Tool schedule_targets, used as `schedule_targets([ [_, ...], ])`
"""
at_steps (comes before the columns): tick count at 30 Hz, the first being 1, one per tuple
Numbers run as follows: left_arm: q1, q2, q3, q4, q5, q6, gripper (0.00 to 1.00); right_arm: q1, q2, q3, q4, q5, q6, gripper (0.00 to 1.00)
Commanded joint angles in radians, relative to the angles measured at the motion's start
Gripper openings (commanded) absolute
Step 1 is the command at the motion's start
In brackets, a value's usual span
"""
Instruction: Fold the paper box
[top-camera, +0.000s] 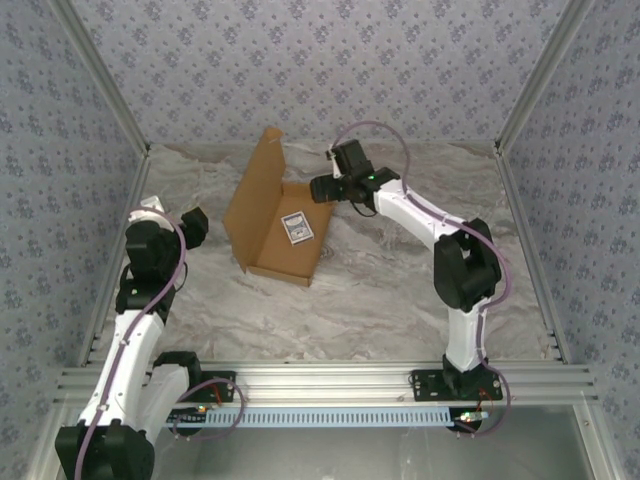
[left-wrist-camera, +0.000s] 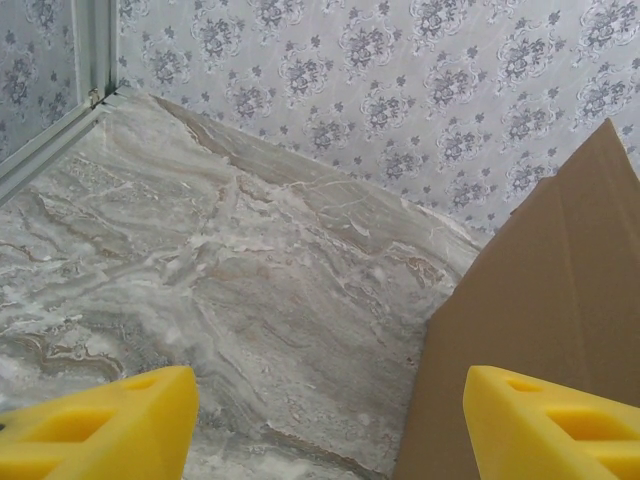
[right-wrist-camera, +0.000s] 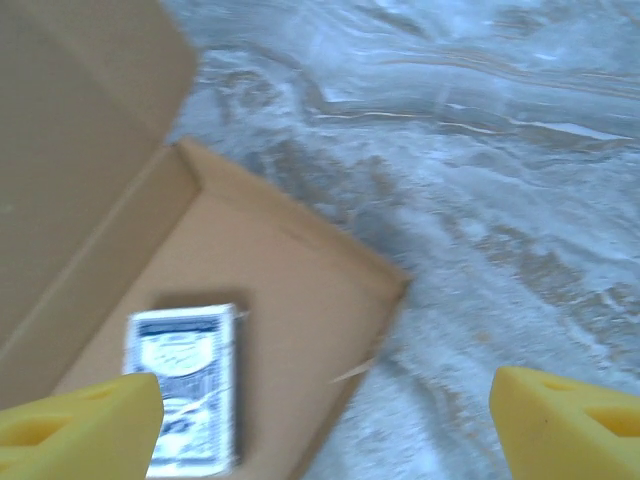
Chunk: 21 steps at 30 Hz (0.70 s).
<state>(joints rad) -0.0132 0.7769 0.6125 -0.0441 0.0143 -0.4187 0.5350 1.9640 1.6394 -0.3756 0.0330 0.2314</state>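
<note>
Your paper box, a plain brown cardboard box with a big lid flap, sat on the grey and white marble-look table. It was a bit left of the middle and nearer the far wall. Its shallow tray lay flat with its low side walls folded up. The wide lid flap stood up from the left side of the tray and leaned away, so the box was open. The cardboard was bare brown, with no print on it.

Inside the tray lay a small dark card with a white border. From the right wrist camera the card had pale marks on it, maybe words, but the picture was too blurry to read them.

Your right claw hung by the far right corner of the box. In its own camera the right claw had its yellow fingers spread wide, with nothing between them. The box was under it.

Your left claw was off to the left of the box, not touching it. In its own camera the left claw was spread wide too and held nothing. The brown lid rose just ahead on its right.
</note>
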Motion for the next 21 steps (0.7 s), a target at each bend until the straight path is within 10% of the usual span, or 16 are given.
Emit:
schedule_targets([
  [1,0.004,-0.006,0.015,-0.027,0.027,-0.014,0.71,-0.022,0.092,0.022,0.053,-0.051,-0.068,0.87],
  [21,0.002,0.015,-0.149,-0.093,0.048,-0.198,0.67,-0.106,0.399,0.289,0.085,-0.434,-0.203,0.86],
])
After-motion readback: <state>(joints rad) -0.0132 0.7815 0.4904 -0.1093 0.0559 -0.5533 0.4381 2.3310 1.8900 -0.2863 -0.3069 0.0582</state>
